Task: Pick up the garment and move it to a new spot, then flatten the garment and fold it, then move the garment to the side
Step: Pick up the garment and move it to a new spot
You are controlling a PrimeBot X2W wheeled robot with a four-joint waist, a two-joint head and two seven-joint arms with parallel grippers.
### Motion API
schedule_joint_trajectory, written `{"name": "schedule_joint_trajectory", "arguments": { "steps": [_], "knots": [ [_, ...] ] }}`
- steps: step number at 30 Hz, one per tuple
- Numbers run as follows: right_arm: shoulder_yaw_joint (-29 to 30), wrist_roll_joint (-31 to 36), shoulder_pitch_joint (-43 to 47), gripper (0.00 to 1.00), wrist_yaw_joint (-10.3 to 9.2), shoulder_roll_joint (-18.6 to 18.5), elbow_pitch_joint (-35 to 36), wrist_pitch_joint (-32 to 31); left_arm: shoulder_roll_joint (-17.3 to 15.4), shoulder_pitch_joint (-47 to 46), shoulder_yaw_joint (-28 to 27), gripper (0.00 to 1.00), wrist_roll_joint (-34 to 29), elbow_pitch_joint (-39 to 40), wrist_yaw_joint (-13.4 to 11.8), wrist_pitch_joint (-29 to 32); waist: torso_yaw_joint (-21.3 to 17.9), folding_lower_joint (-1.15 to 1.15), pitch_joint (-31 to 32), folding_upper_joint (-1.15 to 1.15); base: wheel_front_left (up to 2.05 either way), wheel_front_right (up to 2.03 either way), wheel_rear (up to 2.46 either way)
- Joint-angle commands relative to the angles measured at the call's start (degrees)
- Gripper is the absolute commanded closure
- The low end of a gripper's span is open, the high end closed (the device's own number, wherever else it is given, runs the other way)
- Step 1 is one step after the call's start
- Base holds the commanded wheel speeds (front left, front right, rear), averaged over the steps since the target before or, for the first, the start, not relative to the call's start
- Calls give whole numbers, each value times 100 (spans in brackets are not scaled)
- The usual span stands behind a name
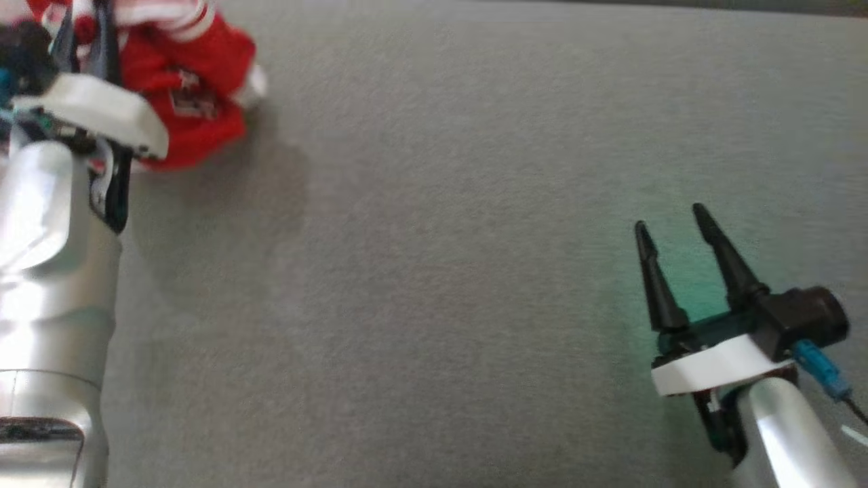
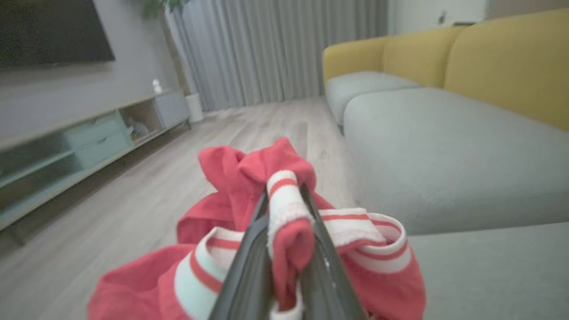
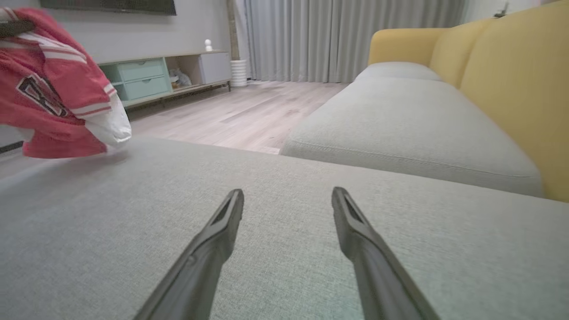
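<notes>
The garment is red with white striped trim and a dark printed patch, bunched up at the far left of the grey cushion. My left gripper is shut on a striped white edge of it. The left wrist view shows the fingers pinching that trim, with the garment hanging around them. In the right wrist view the garment hangs just above the cushion at the far left. My right gripper stands open at the lower right, low over the grey surface, nothing between its fingertips.
The grey cushion spreads wide between the two arms. Beyond it lie a yellow-backed sofa, a wood floor, a low TV cabinet and curtains.
</notes>
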State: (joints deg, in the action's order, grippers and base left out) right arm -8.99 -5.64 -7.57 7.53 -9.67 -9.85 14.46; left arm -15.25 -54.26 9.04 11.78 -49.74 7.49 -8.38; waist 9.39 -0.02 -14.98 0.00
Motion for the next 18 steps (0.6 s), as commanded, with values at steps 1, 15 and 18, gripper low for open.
{"name": "schedule_joint_trajectory", "arguments": {
  "steps": [1,15,18],
  "knots": [
    [-135,-49,17,0,-4,43,140,53,-278,-245,32,100,60,371,-3,9,-499,2,469,0,0,0,0],
    [-399,-240,75,0,-4,575,219,54,-745,126,1223,100,1139,3547,-1,1361,-2418,2,715,0,0,0,0],
    [-494,-272,-44,0,-4,625,248,54,-620,456,1365,100,1346,3734,-1,1377,-2741,2,509,0,0,0,0]
  ]
}}
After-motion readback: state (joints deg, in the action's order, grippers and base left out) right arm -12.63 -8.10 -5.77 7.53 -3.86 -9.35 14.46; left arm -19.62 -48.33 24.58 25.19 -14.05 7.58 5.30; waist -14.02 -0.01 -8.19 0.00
